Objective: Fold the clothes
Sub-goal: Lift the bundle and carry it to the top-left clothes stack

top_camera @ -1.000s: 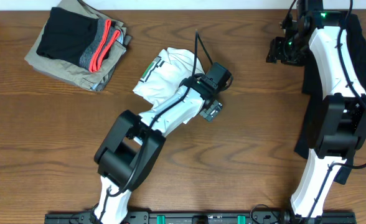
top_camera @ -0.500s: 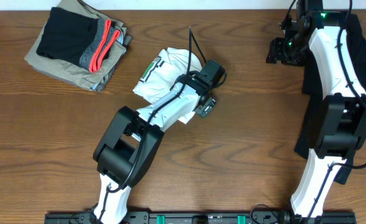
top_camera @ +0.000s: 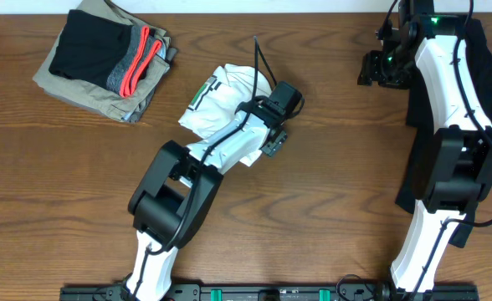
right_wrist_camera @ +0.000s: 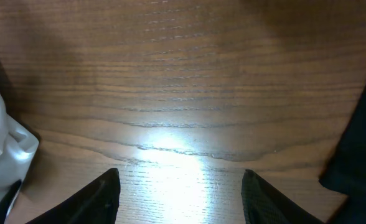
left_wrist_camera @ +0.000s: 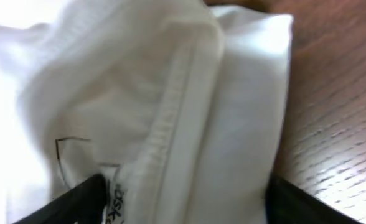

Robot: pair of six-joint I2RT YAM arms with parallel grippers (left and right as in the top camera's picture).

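Your left pincer (top_camera: 273, 140) sits on the shirt (top_camera: 222, 99), at its near right edge in the overhead. The jaws are wide. In the wrist view you see both fingers (left_wrist_camera: 86, 194) at the bottom corners, and the gap of the pincer (left_wrist_camera: 183, 208) is packed with white cloth. It is around the cloth, not clamped on it as far as I can tell.

The shirt (left_wrist_camera: 170, 93) is bunched, not flat. A thick seamed hem runs up from between the fingers, with a folded layer to its right. A small label with dark print sits just beside the left finger. Bare table (left_wrist_camera: 338, 124) starts to the right of the right finger. Most of the shirt lies beyond the pincer and to its left, and a green-edged patch shows at the far left corner.

Your right pincer (top_camera: 378, 68) is well apart from the shirt, off to the far right over bare table (right_wrist_camera: 183, 93). Its wrist view shows the pincer (right_wrist_camera: 180, 199) wide, with nothing between the fingers (right_wrist_camera: 102, 193).

Dark cloth (top_camera: 490, 58) lies just right of the right pincer, under that arm. Its edge (right_wrist_camera: 357, 124) shows at the right of the wrist view. A white fold (right_wrist_camera: 2, 155) shows at the left, but I can't tell what it belongs to.

The pile (top_camera: 104, 58) is far left of the left pincer and apart from the shirt. It has khaki underneath, black on top, and a grey piece with red trim.
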